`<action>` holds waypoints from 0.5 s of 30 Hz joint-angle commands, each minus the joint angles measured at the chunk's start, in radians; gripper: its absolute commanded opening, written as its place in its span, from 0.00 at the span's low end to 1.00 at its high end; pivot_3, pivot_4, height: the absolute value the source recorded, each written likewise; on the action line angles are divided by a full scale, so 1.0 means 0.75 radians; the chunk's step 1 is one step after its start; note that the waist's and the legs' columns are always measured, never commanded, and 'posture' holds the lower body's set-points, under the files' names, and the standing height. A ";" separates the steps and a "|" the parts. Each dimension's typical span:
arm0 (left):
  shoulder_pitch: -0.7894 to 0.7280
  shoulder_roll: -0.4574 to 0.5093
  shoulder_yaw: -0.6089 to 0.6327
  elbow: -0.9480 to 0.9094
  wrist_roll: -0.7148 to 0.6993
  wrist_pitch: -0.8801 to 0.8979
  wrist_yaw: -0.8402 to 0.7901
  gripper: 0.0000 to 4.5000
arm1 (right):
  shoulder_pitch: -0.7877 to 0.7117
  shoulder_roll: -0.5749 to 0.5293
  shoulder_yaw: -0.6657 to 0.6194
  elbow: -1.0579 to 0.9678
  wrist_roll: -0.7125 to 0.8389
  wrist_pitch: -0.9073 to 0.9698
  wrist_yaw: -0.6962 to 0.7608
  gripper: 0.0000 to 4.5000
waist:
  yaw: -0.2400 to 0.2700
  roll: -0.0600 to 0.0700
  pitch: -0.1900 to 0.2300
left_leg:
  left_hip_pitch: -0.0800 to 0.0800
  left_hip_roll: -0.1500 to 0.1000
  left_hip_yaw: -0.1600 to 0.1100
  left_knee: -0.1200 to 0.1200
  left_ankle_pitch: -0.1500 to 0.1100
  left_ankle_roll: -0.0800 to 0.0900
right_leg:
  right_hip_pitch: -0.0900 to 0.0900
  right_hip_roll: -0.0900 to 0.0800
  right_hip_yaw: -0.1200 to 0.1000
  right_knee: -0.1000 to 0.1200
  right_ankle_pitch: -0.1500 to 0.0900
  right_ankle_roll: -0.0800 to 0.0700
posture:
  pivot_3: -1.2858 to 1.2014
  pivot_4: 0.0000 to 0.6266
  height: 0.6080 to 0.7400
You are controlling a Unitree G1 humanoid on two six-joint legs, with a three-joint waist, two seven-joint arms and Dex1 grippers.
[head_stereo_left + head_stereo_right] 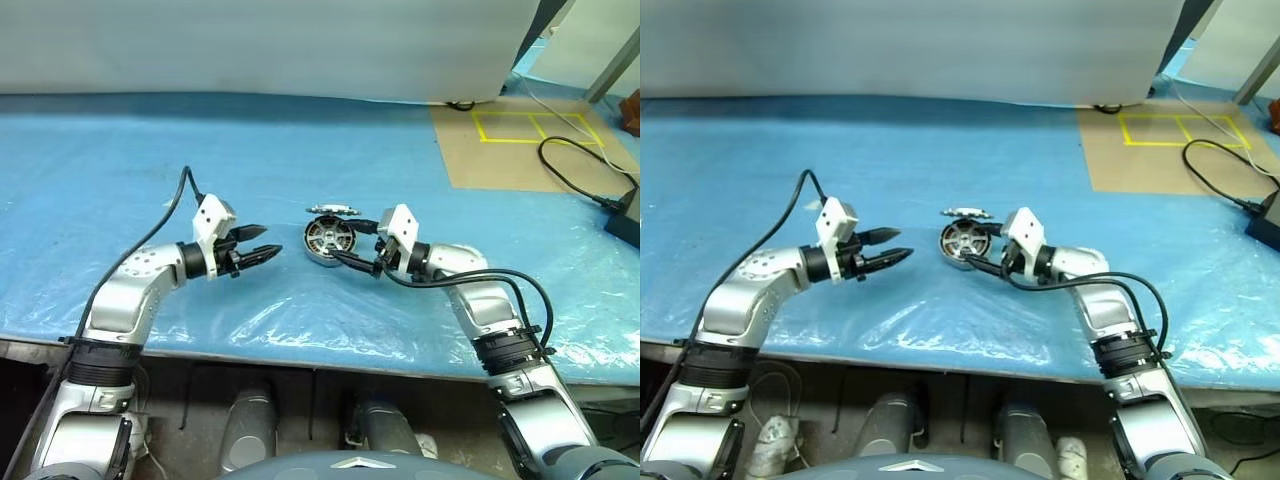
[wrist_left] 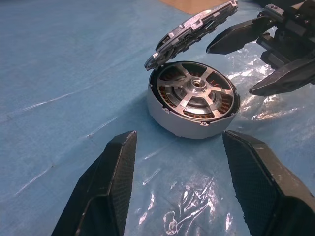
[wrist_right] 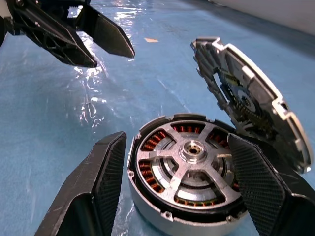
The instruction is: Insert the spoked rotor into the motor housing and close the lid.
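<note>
Resting on the blue plastic sheet (image 1: 120,190) near the middle of the table, the motor housing (image 1: 328,241) sits about flat, its open face turned up, so its axis stands about straight. Inside it lies the spoked rotor (image 3: 189,167), flat in the ring, silver spokes running out from a central hub with copper-brown windings showing between them. The lid (image 1: 333,210) stands at the housing's far edge, propped at a slant with one edge down by the rim and the other raised; whether it touches the rim cannot be told.

The right gripper (image 1: 352,244) reaches in from the right with its jaws apart, both fingers above the right part of the housing, clamping nothing. The left gripper (image 1: 262,246) hangs just left of the housing, pointing right at it, jaws parted and empty, clear of the metal.

The head views give the layout: both arms converging, a brown board (image 1: 520,145) with yellow tape (image 1: 535,127) and a black cable (image 1: 580,180) far right. The right wrist view alone shows the lid's inner face, with toothed edge and dark parts; the left wrist view shows the lid (image 2: 194,29) edge-on.
</note>
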 commanded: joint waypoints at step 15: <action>-0.080 0.009 -0.011 0.054 0.010 -0.050 0.004 0.65 | 0.002 -0.007 -0.044 -0.070 0.036 -0.008 0.009 0.07 | 0.000 0.000 0.000 | 0.000 0.000 0.000 0.001 0.000 0.000 | 0.000 0.000 0.000 0.001 0.000 0.000 | 0.52 0.24 1.00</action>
